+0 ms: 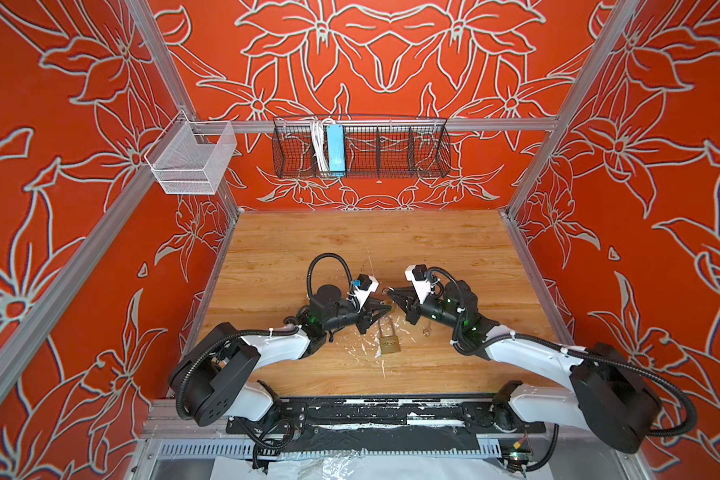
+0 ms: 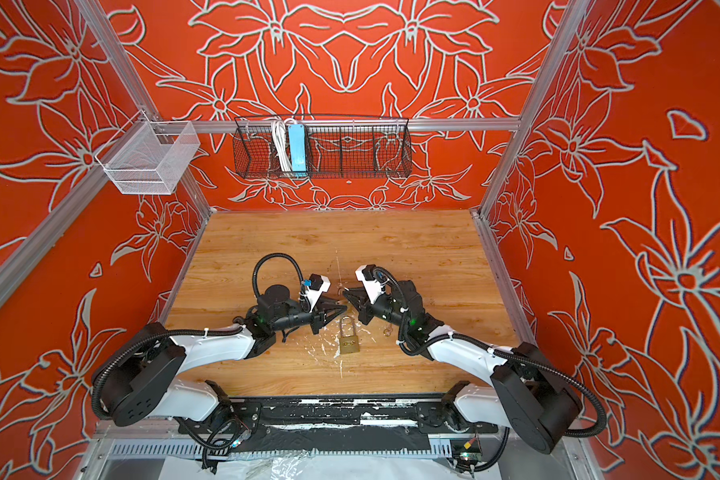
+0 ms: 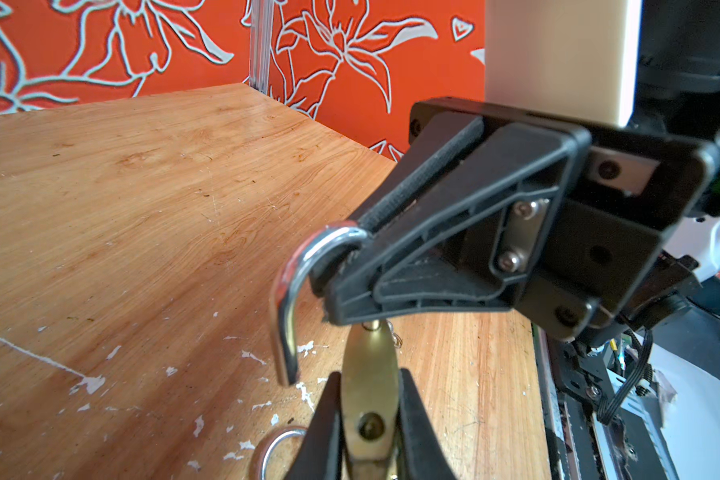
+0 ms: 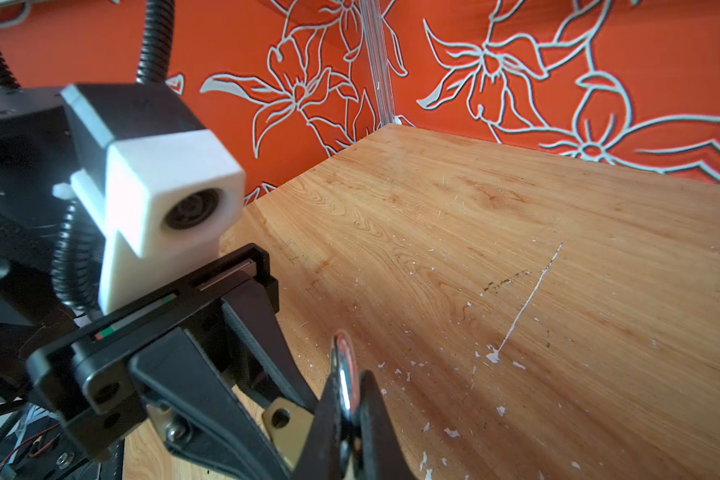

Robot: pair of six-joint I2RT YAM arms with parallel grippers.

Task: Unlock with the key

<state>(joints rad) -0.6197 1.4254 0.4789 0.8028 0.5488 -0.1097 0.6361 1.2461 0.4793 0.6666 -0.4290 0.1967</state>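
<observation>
**Padlock held off the table between both claws, shackle swung open.**

You have the small brass padlock [image 3: 368, 365] raised over the near middle of the table. Your left gripper [image 3: 368, 415] is clamped on its body, and your right gripper [image 3: 346, 262] is pinched tight on the silver steel shackle [image 3: 283, 299], whose free end hangs clear of its hole. Beneath it a second brass padlock [image 1: 388, 343] lies flat with its shackle seated. A small wire ring [image 1: 427, 331] lies near its right; it is too small to tell whether a key hangs on it. The light wood-grain tabletop [image 1: 308, 249] is scratched and flecked with white chips. Orange-red walls [image 1: 391, 62] with pale floral outlines enclose it. On the back rail hangs a black wire basket [image 1: 429, 149] holding a blue power strip [image 1: 335, 149], with a white mesh basket [image 1: 192, 166] at the left.
</observation>
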